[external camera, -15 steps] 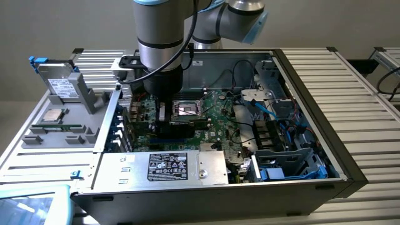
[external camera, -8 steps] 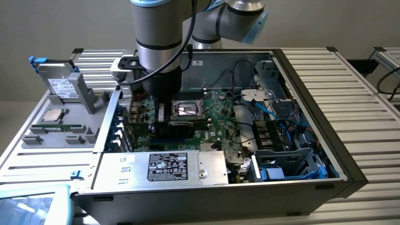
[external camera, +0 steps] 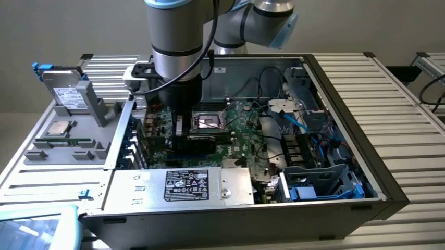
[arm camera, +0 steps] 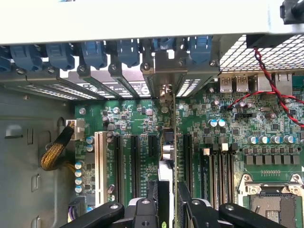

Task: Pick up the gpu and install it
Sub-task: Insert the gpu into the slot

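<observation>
Gpu (arm camera: 169, 142) stands edge-on over a motherboard (arm camera: 228, 142) slot, clamped by the tool (arm camera: 170, 204), its bracket (arm camera: 164, 78) at the case (arm camera: 28, 156) rear.

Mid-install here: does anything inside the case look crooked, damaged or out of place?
Nothing looks damaged. The graphics card, gripped by the end effector, stands upright and parallel to the slots. Two oddities: the processor socket is bare, and a red-and-black wire trails loose across the motherboard.

gripper (external camera: 183, 134) down inside open computer case (external camera: 208, 224)
</observation>
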Controlling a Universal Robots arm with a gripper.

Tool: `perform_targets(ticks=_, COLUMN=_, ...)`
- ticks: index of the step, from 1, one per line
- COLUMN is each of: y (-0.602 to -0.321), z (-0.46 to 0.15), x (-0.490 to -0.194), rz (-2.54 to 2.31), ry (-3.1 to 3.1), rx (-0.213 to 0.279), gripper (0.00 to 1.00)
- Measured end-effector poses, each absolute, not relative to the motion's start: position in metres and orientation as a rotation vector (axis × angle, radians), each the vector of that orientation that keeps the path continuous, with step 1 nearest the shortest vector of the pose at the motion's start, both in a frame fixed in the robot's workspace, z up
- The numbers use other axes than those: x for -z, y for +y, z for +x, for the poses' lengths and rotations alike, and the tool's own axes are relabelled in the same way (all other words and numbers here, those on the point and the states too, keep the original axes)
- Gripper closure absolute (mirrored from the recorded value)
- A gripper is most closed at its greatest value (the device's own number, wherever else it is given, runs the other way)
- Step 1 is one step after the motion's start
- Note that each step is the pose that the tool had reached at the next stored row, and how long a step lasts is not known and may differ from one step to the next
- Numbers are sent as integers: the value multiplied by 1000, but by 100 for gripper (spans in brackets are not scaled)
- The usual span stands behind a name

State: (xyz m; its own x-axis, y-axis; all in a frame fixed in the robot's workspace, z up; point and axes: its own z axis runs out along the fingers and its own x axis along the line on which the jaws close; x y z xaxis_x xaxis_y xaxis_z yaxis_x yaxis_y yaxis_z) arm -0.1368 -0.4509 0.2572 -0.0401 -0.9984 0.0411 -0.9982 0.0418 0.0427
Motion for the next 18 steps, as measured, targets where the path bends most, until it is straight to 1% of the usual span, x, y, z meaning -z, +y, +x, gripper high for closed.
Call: perform_targets(ticks=18, y=-451, z=-138, x=-254, rz=2128, ry=-2224, rx=9, gripper=72)
